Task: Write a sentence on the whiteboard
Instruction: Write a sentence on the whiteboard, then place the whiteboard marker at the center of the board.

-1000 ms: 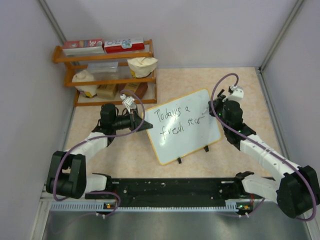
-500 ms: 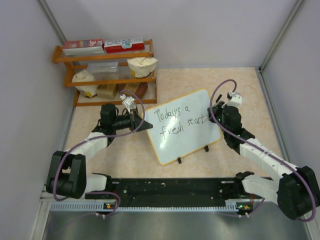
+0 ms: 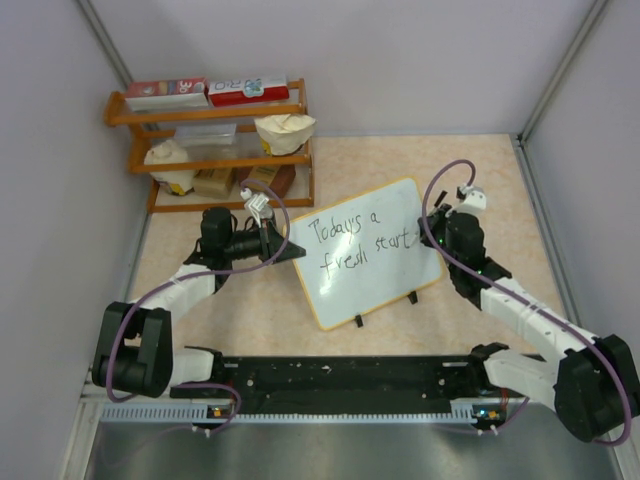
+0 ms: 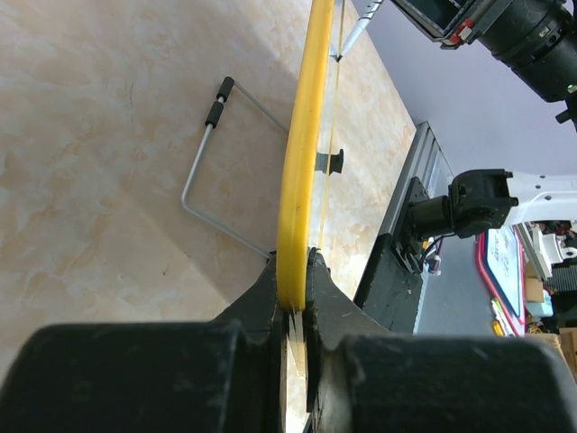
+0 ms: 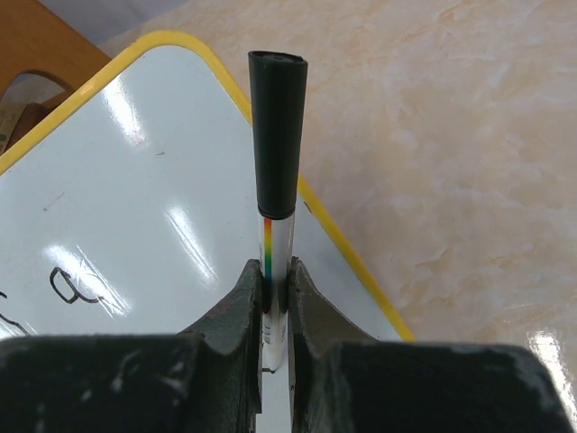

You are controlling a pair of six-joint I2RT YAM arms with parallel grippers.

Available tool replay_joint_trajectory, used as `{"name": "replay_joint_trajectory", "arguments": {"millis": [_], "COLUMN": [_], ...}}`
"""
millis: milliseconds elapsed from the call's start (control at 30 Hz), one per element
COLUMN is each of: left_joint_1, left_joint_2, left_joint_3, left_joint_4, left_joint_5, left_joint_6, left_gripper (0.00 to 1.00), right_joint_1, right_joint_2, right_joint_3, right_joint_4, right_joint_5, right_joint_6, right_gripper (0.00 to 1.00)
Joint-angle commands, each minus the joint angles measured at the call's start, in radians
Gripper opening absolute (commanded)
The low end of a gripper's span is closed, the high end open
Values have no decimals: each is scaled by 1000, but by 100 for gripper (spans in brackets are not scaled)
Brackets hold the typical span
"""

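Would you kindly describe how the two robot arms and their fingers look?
The left arm and right arm both have white shells between bulky black joints, and a purple cable loops along each. Their fingers are matte black and taper to narrow tips.

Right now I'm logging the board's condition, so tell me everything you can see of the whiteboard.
The whiteboard is a glossy white rectangle with rounded corners and a thin yellow frame. It stands tilted on two black clip feet, a wire stand behind. Two black handwritten lines read "Today's a fresh start". The left gripper clamps its left edge; the marker in the right gripper is by its right edge, contact unclear.
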Motion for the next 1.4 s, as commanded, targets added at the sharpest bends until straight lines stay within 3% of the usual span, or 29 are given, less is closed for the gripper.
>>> {"name": "replay_joint_trajectory", "arguments": {"millis": [0,333,800,967,1167,1200,1367], "left_joint_1": [-10,-10,-10,-10,-12,-12,-12], "left_joint_2": [20,27,27,20,-36,-50,-156], "left_joint_3": [-18,-13,8,17,4,1,-15], "left_joint_4": [-47,-53,-79,-105,-101,-104,-147], "left_joint_5": [-66,-69,-71,-90,-103,-109,-164], "left_joint_6": [169,174,181,192,198,198,200], "left_gripper": [0,0,1,31,55,62,78], "right_joint_1": [-26,-29,-29,-29,-28,-29,-28], "right_joint_2": [-17,-28,-287,-349,-413,-421,-474], "right_joint_3": [63,96,73,46,24,21,4], "right_joint_4": [-9,-10,-138,-171,-250,-259,-329], "right_joint_5": [29,31,-73,-113,-159,-162,-190], "right_joint_6": [-18,-23,4,8,12,14,32], "right_gripper": [0,0,0,0,0,0,0]}}
